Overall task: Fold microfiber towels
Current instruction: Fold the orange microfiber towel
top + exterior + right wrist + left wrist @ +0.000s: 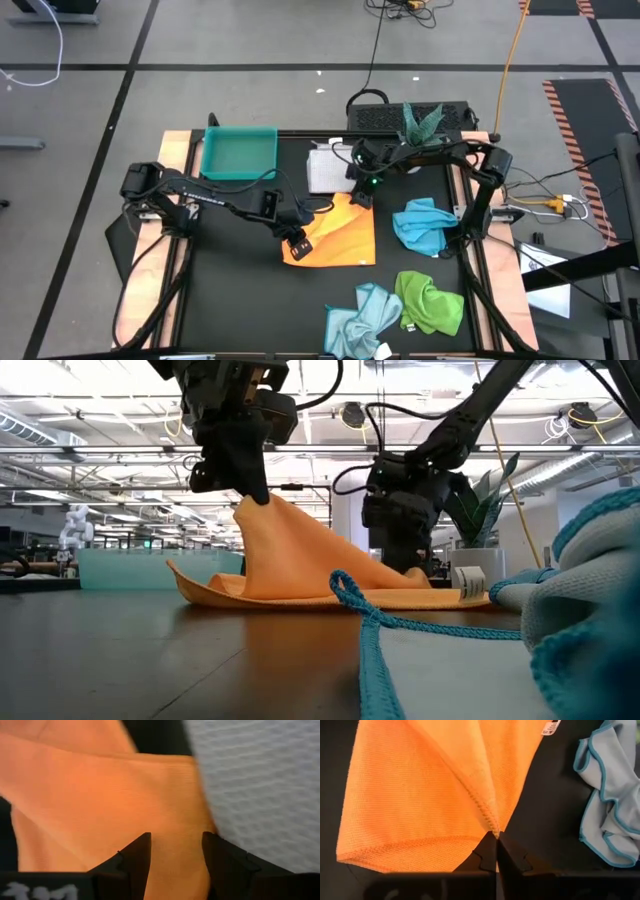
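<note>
From above, the orange towel (335, 236) lies in the middle of the dark surface (230, 300), with the left gripper (296, 240) at its near-left corner and the right gripper (361, 193) at its far edge. A white towel (325, 167) lies just behind the orange one, beside a teal tray (238, 153). A bright blue towel (425, 225) sits to the right, and a green towel (432, 302) and a pale blue towel (362, 318) lie bunched near the front edge. In the low view, the left gripper (250, 488) holds a corner of the orange towel (300, 565) lifted into a peak above the surface, while the rest lies flat; the right gripper (400, 550) hangs low behind the cloth. A blue-edged towel (580, 590) fills the near right. The left wrist view shows the fingers (487, 855) pressed together on a pinched corner of the orange towel (420, 800), with the pale blue towel (610, 805) off to one side. The right wrist view shows the right fingers (135, 857) spread apart over the orange towel (100, 795), next to the white towel (260, 785).
</note>
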